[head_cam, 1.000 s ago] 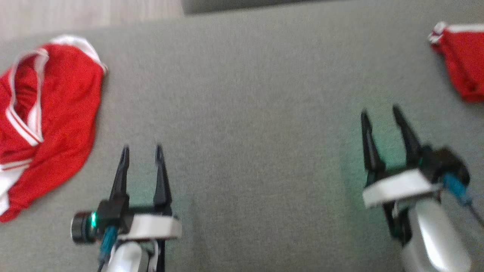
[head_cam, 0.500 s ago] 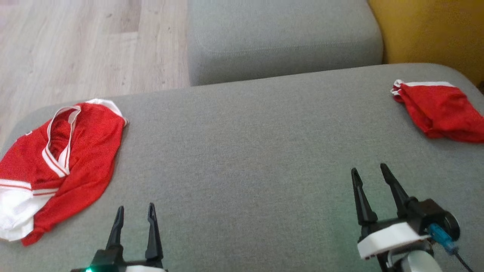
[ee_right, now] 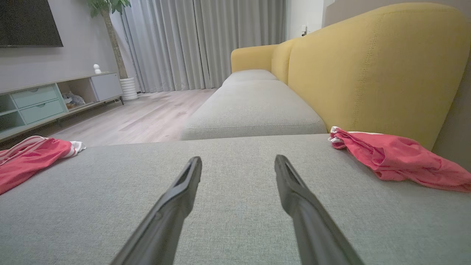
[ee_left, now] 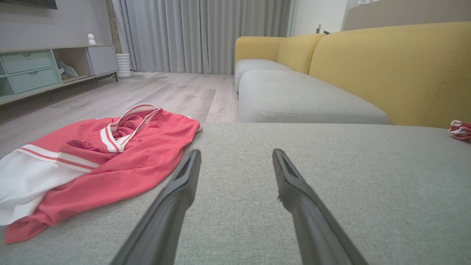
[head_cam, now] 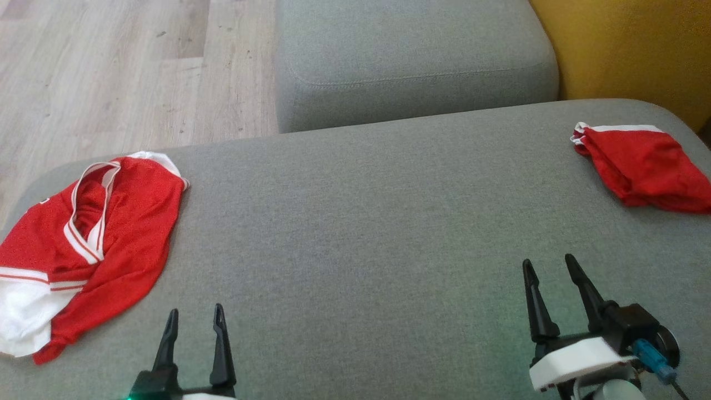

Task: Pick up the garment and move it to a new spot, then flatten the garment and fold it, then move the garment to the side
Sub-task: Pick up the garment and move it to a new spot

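A crumpled red garment (head_cam: pixel 128 222) with white trim lies at the left edge of the grey seat cushion (head_cam: pixel 355 211); it also shows as the red garment (ee_left: pixel 147 147) in the left wrist view and the red garment (ee_right: pixel 25 158) in the right wrist view. A second red garment (head_cam: pixel 644 161) lies bunched at the far right, near the backrest, seen too as the bunched red garment (ee_right: pixel 397 158). My left gripper (head_cam: pixel 195 310) is open and empty, just right of the crumpled one; its fingers spread in the left gripper (ee_left: pixel 236 151) view. My right gripper (head_cam: pixel 547 260) is open and empty over bare cushion, as the right gripper (ee_right: pixel 238 158) view shows.
A second grey cushion (head_cam: pixel 411 61) adjoins the far edge. The yellow backrest (head_cam: pixel 627 50) rises at the right. Wooden floor (head_cam: pixel 111 72) lies beyond the left edge. A low cabinet (ee_left: pixel 33 70) stands across the room.
The head camera has tilted up: floor, far cushion and backrest have come into view and everything sits lower in the picture. Both grippers stay open; the garments lie where they were.
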`<state>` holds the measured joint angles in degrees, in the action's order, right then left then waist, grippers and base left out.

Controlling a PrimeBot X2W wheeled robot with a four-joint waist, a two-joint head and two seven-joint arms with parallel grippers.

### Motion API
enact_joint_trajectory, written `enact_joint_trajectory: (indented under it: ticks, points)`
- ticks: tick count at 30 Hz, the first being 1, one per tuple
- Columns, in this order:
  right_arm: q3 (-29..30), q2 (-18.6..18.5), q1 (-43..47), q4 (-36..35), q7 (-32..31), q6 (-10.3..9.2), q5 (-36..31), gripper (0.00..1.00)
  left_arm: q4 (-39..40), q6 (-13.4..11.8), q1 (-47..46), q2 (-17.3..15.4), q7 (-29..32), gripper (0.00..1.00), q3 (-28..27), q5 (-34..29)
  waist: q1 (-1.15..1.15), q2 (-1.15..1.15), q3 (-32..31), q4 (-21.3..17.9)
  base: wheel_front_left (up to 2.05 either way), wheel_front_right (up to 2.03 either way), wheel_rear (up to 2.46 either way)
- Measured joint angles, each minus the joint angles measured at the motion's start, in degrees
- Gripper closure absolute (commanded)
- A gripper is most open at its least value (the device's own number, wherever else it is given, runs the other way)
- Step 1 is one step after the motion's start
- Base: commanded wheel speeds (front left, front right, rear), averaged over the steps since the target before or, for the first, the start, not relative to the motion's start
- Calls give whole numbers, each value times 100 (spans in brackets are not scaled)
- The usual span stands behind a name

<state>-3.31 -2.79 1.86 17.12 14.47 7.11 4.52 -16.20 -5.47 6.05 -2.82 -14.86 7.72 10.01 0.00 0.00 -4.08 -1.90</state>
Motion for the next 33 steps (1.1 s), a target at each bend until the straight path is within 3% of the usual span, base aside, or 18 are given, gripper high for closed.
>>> enact_joint_trajectory:
  ticks: [16, 22, 33]
  points:
    - [-66, 1, -2, 119, -1, 0, 80, 0, 175, 54, 43, 1, 0, 0, -196, -45, 0, 0, 29, 2, 0, 0, 0]
    - [-175, 3, -1, 148, -1, 0, 153, 0, 314, 93, 42, 1, 1, 0, -316, -105, 0, 0, 58, 364, 0, 0, 0]
    - [-118, 9, -16, 122, -1, 0, 154, 0, 584, 56, 107, -3, 15, 0, -583, -82, 0, 0, 224, 1410, 0, 0, 0]
